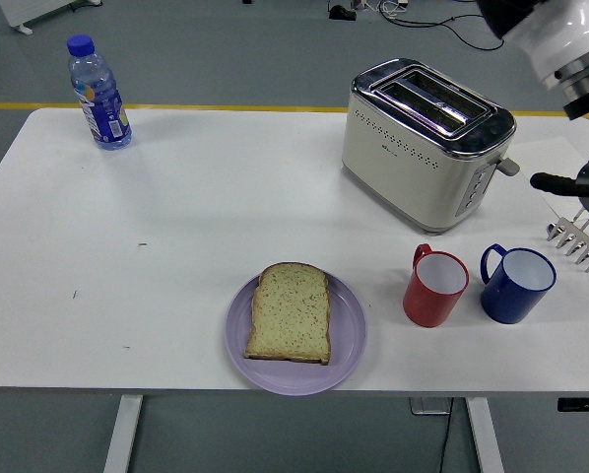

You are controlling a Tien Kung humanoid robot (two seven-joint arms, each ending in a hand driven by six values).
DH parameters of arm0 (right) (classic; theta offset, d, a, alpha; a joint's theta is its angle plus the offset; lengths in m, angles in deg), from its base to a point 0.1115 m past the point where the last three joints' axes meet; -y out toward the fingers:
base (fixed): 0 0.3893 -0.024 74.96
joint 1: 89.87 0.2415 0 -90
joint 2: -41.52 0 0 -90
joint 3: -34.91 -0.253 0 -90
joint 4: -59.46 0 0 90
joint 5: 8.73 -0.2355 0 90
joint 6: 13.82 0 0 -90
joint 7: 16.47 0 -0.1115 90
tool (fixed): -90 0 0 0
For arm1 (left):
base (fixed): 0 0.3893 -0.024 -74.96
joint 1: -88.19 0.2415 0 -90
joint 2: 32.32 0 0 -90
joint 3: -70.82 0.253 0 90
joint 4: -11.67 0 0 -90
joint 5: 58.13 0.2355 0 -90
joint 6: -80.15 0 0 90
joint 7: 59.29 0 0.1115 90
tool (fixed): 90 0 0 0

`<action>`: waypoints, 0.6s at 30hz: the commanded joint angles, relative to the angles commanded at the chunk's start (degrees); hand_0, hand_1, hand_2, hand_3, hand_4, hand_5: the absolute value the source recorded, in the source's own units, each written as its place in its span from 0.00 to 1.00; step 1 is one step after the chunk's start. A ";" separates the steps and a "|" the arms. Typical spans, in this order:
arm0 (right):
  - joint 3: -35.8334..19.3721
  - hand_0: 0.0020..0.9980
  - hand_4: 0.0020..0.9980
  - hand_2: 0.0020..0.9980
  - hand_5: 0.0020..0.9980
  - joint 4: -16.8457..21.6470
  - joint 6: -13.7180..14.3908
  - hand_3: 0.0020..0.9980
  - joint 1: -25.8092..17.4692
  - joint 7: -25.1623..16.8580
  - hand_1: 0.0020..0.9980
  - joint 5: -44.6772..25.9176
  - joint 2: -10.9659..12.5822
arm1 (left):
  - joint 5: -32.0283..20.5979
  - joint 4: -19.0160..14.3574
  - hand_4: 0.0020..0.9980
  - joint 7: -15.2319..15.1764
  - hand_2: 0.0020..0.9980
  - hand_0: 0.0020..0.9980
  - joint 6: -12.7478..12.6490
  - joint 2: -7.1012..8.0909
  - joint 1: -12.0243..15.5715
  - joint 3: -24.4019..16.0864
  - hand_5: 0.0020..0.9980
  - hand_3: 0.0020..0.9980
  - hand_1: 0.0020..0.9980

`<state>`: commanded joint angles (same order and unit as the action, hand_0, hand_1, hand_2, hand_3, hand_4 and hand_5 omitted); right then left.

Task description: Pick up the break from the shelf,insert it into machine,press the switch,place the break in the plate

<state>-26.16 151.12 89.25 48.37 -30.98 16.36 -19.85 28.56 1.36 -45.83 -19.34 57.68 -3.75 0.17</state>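
A slice of bread lies flat on the purple plate near the table's front edge. The cream and chrome toaster stands at the back right with its two slots empty and its lever on the right end. My right arm is drawn back to the picture's upper right corner, far from the plate. A black part of it pokes in at the right edge above the metal rack. My left arm is out of view.
A red mug and a blue mug stand side by side in front of the toaster. A water bottle with a blue cap stands at the back left corner of the white table.
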 joint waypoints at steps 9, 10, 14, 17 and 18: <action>-11.57 0.73 0.50 0.71 0.15 -7.38 -2.07 0.66 -6.15 -2.18 0.71 -6.97 3.33 | -0.38 0.00 0.32 -0.20 0.43 0.62 -0.06 0.00 0.28 -0.08 0.90 0.57 0.47; -13.14 0.73 0.50 0.71 0.15 -8.52 -2.42 0.66 -7.04 -2.14 0.71 -7.28 3.65 | -0.49 0.00 0.32 -0.25 0.43 0.62 -0.07 0.00 0.32 -0.06 0.90 0.57 0.47; -17.82 0.74 0.50 0.72 0.19 -12.16 -3.48 0.67 -10.43 -1.71 0.72 -8.23 5.31 | -0.19 0.00 0.32 -0.26 0.43 0.62 -0.01 0.00 0.28 -0.33 0.90 0.57 0.47; -20.64 0.74 0.50 0.72 0.19 -13.97 -3.85 0.67 -12.75 -1.66 0.72 -8.81 6.14 | 0.52 0.00 0.32 -0.26 0.43 0.62 0.11 0.00 0.16 -0.85 0.90 0.57 0.47; -21.91 0.74 0.50 0.72 0.19 -14.65 -4.31 0.67 -13.94 -1.45 0.72 -9.57 6.41 | 1.01 0.00 0.32 -0.29 0.43 0.62 0.17 0.00 0.19 -1.27 0.90 0.57 0.47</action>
<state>-48.07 136.47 84.93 34.43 -32.43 6.79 -13.44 29.57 1.36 -46.11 -19.18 57.68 -3.56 -1.10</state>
